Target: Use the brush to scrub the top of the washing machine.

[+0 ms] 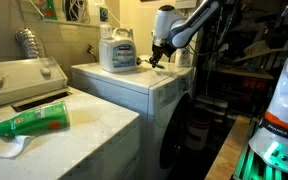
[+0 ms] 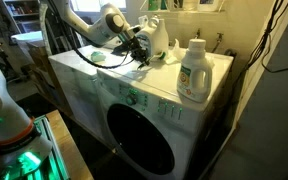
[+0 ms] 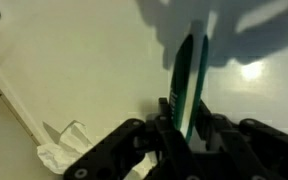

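Observation:
The white washing machine has a flat top and a dark round front door, and it shows in both exterior views. My gripper hangs low over the front of its top. In the wrist view the gripper is shut on the brush, a slim dark green handle that points away over the white top. The bristle end is in shadow and I cannot tell whether it touches the top.
A large white detergent jug and a smaller detergent bottle stand on the machine. A crumpled white paper lies near the gripper. On the neighbouring appliance lies a green bottle on a white cloth.

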